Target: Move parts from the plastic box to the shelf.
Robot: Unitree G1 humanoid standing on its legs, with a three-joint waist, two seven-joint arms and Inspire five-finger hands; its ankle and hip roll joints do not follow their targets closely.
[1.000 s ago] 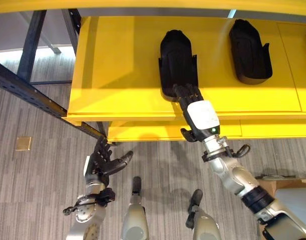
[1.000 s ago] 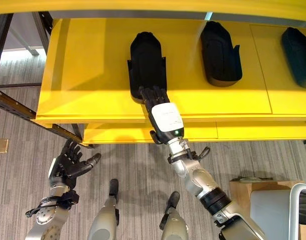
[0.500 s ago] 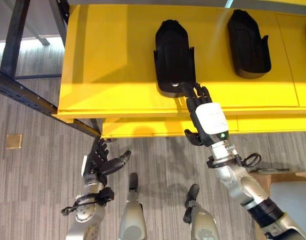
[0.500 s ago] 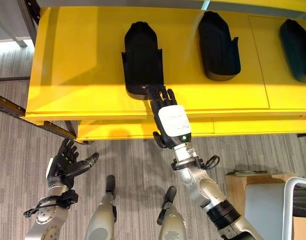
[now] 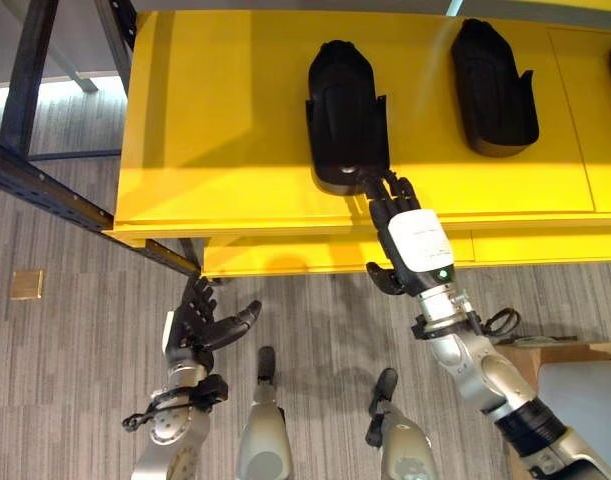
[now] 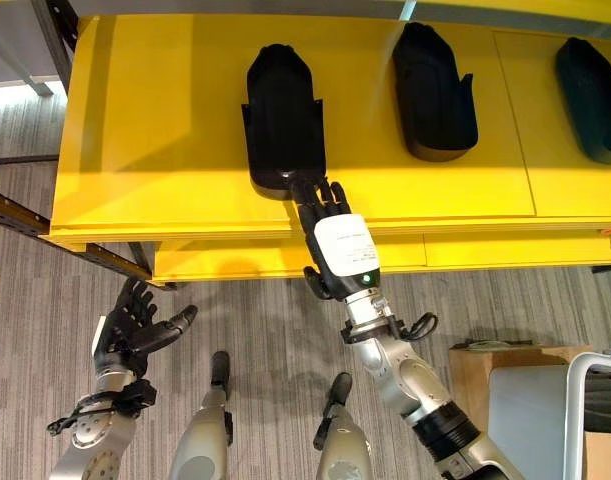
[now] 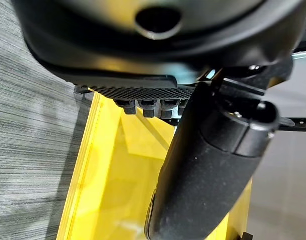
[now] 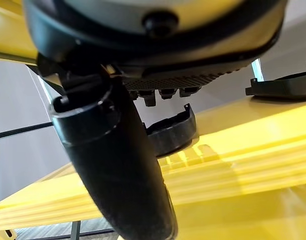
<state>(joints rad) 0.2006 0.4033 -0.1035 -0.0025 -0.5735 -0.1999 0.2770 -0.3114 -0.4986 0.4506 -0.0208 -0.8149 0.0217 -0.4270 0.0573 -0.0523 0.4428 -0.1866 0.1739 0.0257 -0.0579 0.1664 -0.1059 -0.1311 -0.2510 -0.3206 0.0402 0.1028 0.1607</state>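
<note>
- We see the long black moulded plastic part [image 5: 346,112] lying on the yellow metal shelf [image 5: 225,130], close to its front edge.
- Our right hand [image 5: 403,225] reaches over that edge, fingers straight, fingertips at the part's near end.
- Two similar black parts [image 6: 433,92] [image 6: 589,98] lie further right.
- Our left hand [image 5: 199,322] hangs spread, empty, over the grey carpet [image 5: 75,380].

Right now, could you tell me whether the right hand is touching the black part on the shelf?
Cannot tell. In the left eye view the right hand has its fingertips overlapping the black part, with neither contact nor gap plain.
</note>
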